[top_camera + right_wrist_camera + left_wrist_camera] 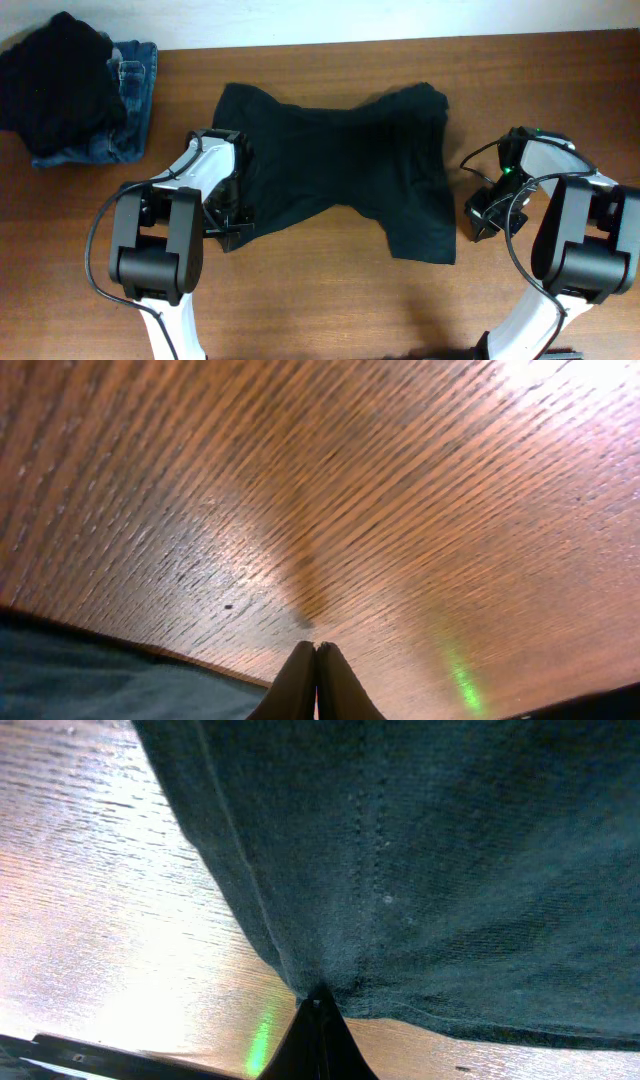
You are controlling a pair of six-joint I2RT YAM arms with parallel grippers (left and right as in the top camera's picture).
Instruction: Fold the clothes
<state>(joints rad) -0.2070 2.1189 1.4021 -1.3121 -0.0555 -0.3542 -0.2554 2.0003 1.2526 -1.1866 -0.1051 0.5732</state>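
Note:
The very dark T-shirt (340, 165) lies spread on the wooden table, bunched narrower across its middle. My left gripper (236, 218) is at the shirt's lower left edge. In the left wrist view its fingers (317, 1007) are shut, with the hem of the shirt (440, 870) puckered into their tips. My right gripper (486, 215) sits just right of the shirt's right edge. In the right wrist view its fingers (316, 650) are shut and empty over bare wood, and the shirt's edge (90, 680) shows at the lower left.
A heap of black cloth (55, 80) lies on folded blue denim jeans (135, 90) at the back left corner. The table's far edge (400, 42) runs along the top. Bare wood shows in front of the shirt and at the right.

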